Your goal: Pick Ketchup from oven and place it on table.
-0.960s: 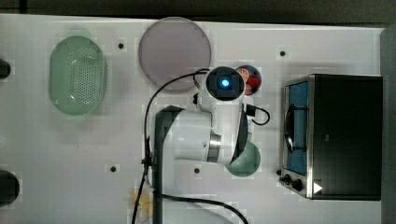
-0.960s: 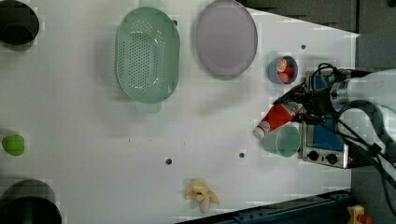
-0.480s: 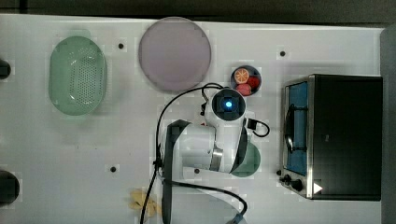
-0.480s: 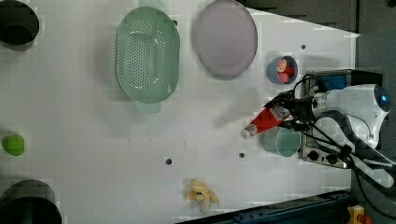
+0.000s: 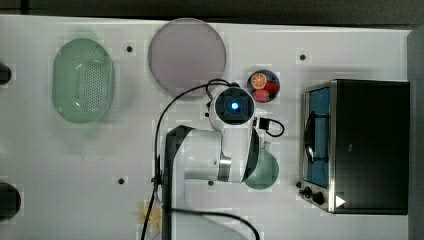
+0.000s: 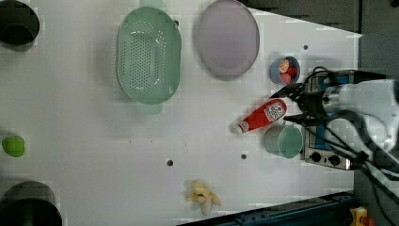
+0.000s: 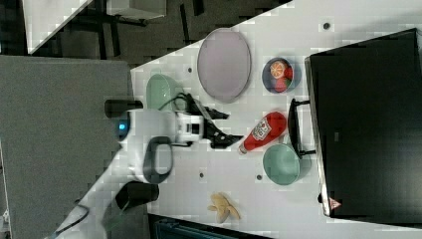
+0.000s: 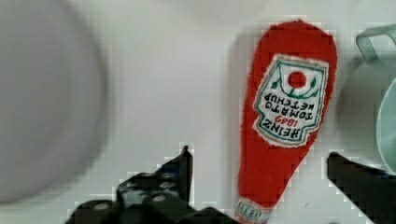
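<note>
Ketchup (image 6: 259,116) lies flat on the bench (image 6: 70,141) just beside the mug (image 6: 283,141) in the left view. Right view: end effector (image 7: 223,128) spread wide, released, near its cap. Wrist view: bottle between both fingers (image 8: 180,165), untouched.

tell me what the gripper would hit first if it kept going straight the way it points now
Most likely the Ketchup. In the wrist view the open gripper points down with the bottle lying between its spread fingers on the table. How high it hangs is unclear.
</note>
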